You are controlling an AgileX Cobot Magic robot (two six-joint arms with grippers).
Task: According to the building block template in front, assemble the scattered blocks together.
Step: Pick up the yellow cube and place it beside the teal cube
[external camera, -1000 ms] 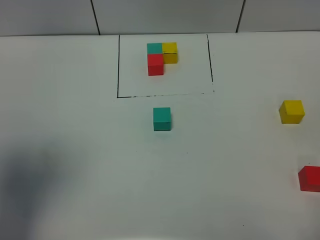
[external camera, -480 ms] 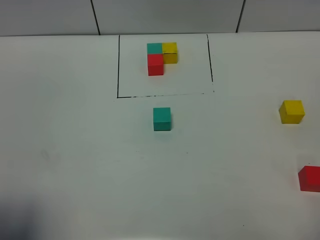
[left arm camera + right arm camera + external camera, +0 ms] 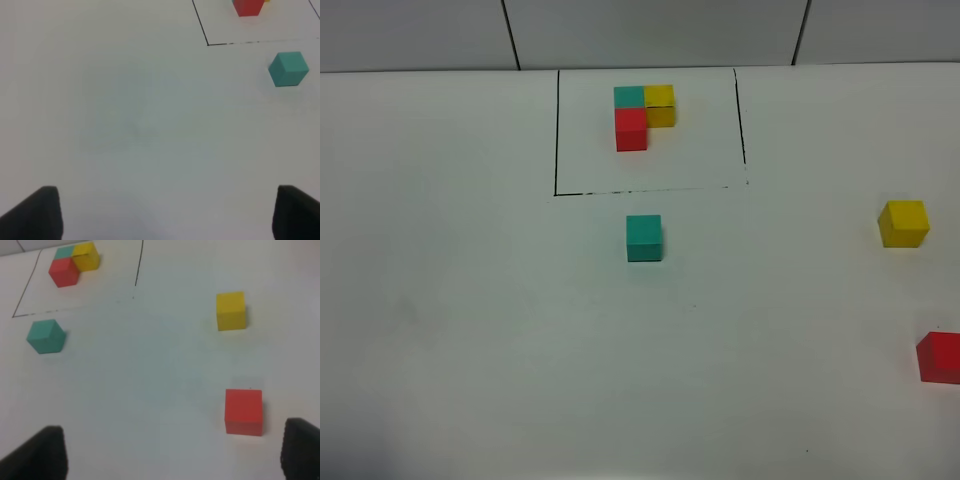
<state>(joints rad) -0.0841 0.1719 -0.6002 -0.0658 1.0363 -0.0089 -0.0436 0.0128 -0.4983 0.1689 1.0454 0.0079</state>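
Note:
The building block template (image 3: pixel 642 115) is a teal, yellow and red L of cubes inside a black-line rectangle at the back. Of the scattered blocks, the teal one (image 3: pixel 643 238) sits just in front of the frame, the yellow one (image 3: pixel 903 222) far right, and the red one (image 3: pixel 941 357) at the right edge. Neither gripper shows in the high view. My left gripper (image 3: pixel 170 210) is open over bare table, with the teal block (image 3: pixel 288 69) well ahead of it. My right gripper (image 3: pixel 175 450) is open, and the red block (image 3: pixel 243 411) lies just ahead of it, nearer one finger.
The white table (image 3: pixel 470 300) carries only the blocks and the drawn frame (image 3: pixel 556 150). A grey panelled wall (image 3: pixel 650 30) rises behind the table's far edge.
A dark shadow at the lower left of the high view has shrunk away toward the corner. No block has moved.

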